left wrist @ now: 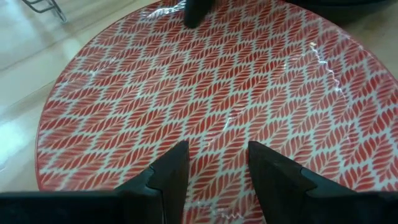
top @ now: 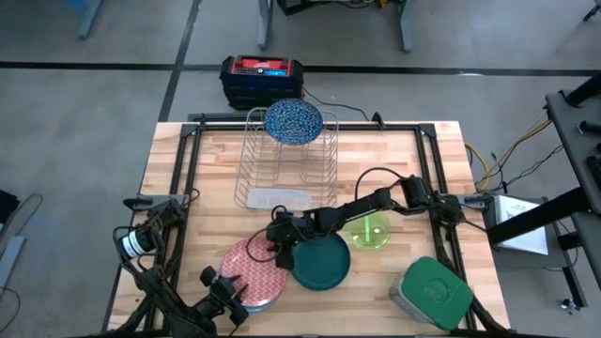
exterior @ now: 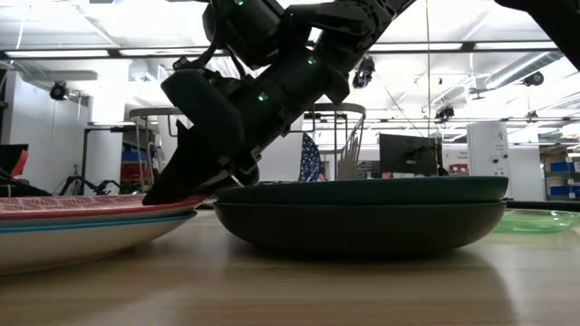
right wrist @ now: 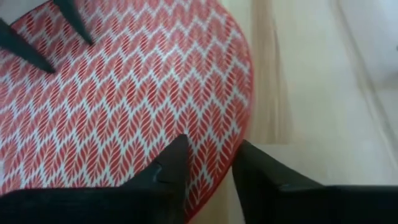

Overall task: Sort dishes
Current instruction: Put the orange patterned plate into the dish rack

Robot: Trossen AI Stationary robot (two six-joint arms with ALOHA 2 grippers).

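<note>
A red-patterned plate [top: 252, 272] lies on top of a stack of a light blue and a white plate [exterior: 54, 237] at the near left. A dark green plate [top: 321, 264] rests on the table right of the stack. A neon-green bowl [top: 369, 232] stands behind the dark green plate. A blue-speckled plate [top: 293, 122] stands on edge in the wire rack [top: 286, 160]. My right gripper [right wrist: 210, 146] is open astride the red plate's right rim. My left gripper [left wrist: 217, 155] is open over the red plate's near left part. My right gripper comes slanting down from the table's right, one finger [right wrist: 177, 155] over the red plate's face and one [right wrist: 249, 165] outside its right rim [right wrist: 244, 118]. In the low view a fingertip [exterior: 168, 193] reaches down to the rim. I cannot tell whether it touches. My left gripper's fingertips [right wrist: 37, 50] point down at the red plate's face. I cannot tell whether they touch it.
A grey container with a green lid [top: 432, 293] stands at the near right. A white flat piece [top: 277, 199] lies at the rack's near foot. A black and red box [top: 261, 77] sits beyond the far edge. Bare wood [top: 404, 169] shows right of the rack.
</note>
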